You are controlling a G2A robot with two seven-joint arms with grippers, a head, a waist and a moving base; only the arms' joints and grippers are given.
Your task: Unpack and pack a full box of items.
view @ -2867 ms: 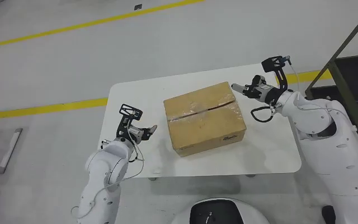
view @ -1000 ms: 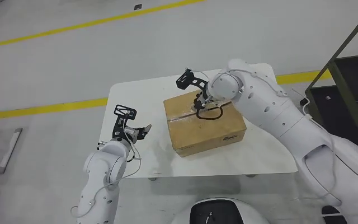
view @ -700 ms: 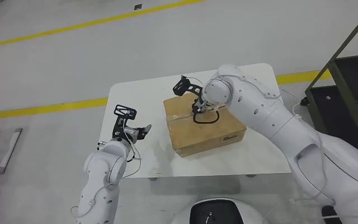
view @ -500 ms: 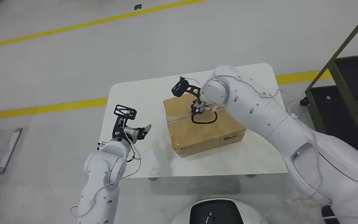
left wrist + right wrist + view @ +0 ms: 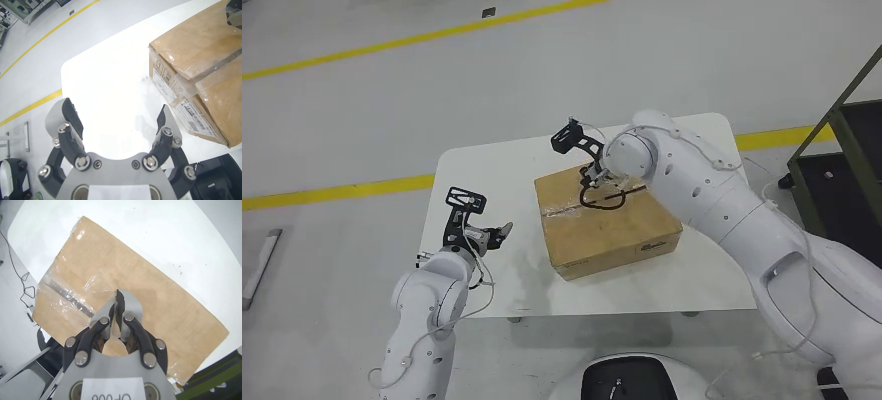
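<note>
**Box sealed, tape pinched at the seam**

Box (image 5: 607,212) sits in the middle of the white table (image 5: 482,170), its flaps closed and clear tape (image 5: 64,294) running along the centre seam, so you are at the very first step: getting it open. Your right gripper (image 5: 118,306) is over the top of the box near the seam. Its fingers are pressed together with a sliver of the tape apparently caught between them (the film is thin, so judge the hold by how it pulls). Your left gripper (image 5: 117,115) hangs over bare table just beside the box's end, fingers wide apart and holding nothing. The next move, I'd judge, calls for a steady peel along the seam, with the left ready to brace the box if it slides. What is inside is hidden, and nothing is unpacked yet
</note>
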